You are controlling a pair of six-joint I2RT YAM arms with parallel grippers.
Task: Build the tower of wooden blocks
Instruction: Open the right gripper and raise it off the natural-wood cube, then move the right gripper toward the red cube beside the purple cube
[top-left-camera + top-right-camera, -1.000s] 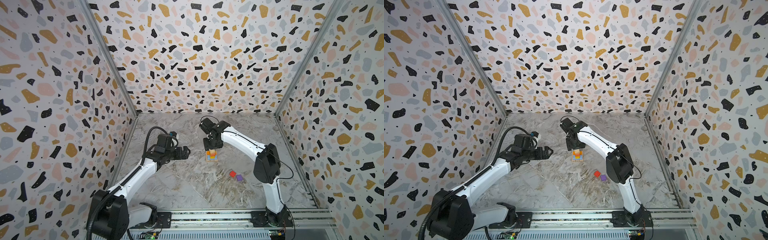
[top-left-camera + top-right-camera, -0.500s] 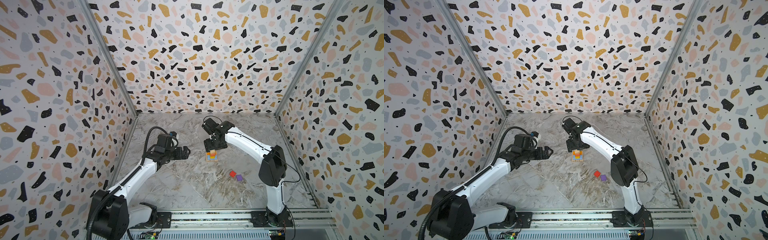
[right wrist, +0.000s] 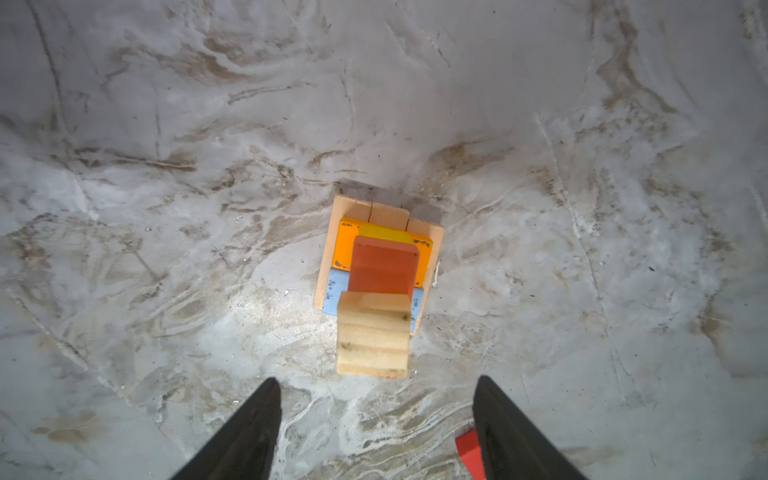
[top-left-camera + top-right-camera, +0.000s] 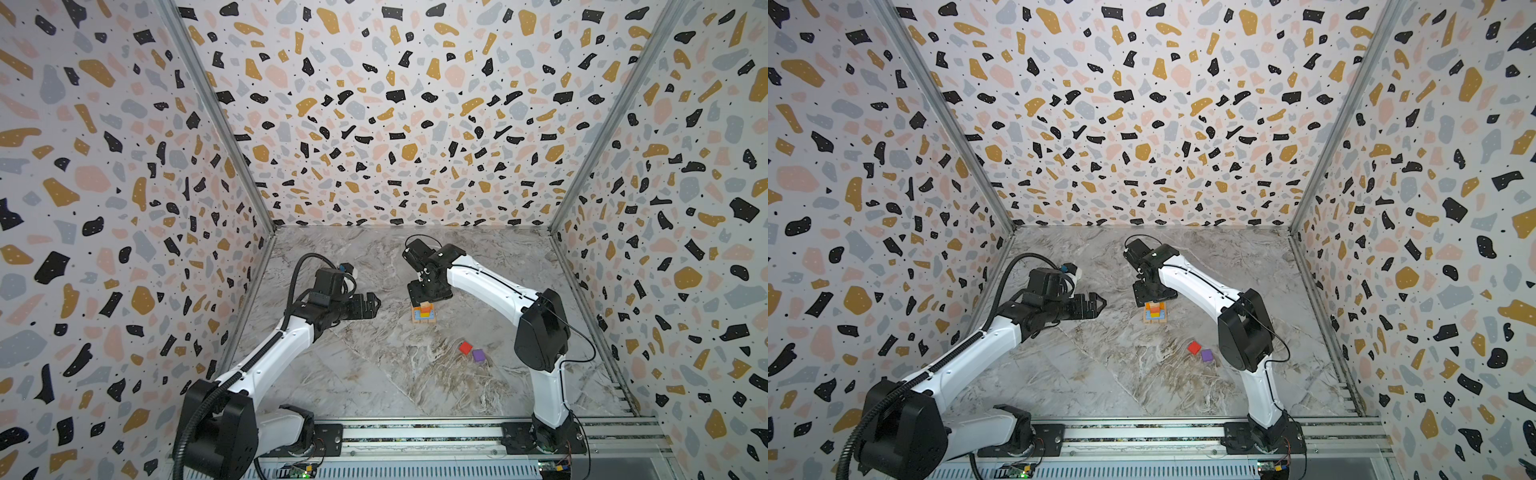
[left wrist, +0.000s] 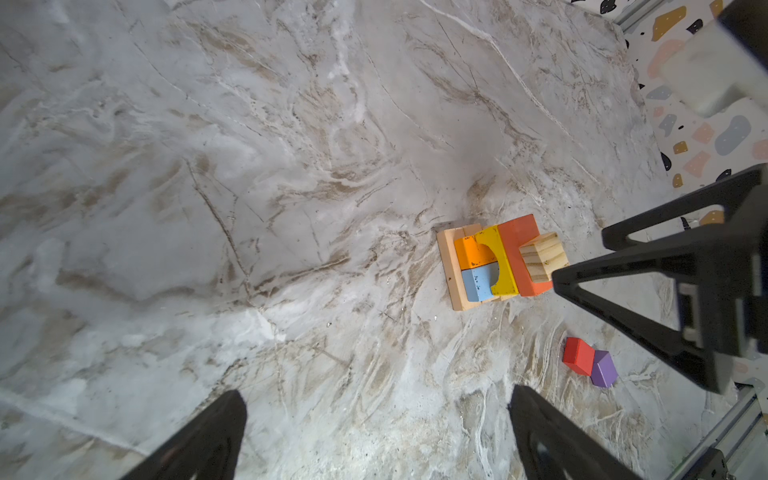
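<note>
The left gripper (image 4: 365, 304) hangs to the left of the tower (image 4: 424, 313), well apart from it and raised off the table (image 5: 249, 208). Its fingers are spread wide, and the left wrist view shows only bare tabletop in the gap.

The tower is a loose pile: a flat tan base (image 5: 449, 270), then an orange piece (image 5: 471, 251) and a blue piece (image 5: 478, 282). Above those come a yellow arch (image 5: 503, 262), a red-orange slab (image 5: 517, 237) and a tan cube (image 5: 542, 257) on top. That cube sits toward one end of the slab and a little twisted, not centred. The right gripper (image 4: 430, 291) hovers directly above the tower, fingers parted and holding nothing. In the right wrist view the cube lies clear of both tips.

To the right of the tower and nearer the rail (image 4: 415, 432), the red cube (image 4: 466, 348) and the purple cube (image 4: 478, 355) lie on the table, touching each other.

These two are probably the next pieces. Solid wood this small should be light and rigid, so it won't crush. The painted faces look smooth, though, and may slip under a weak pinch. The best hold is from above, on two opposite flat faces that the neighbouring cube does not block. The landing spot on top of the tower is small, so a sideways nudge while setting a cube down could topple the pile.
</note>
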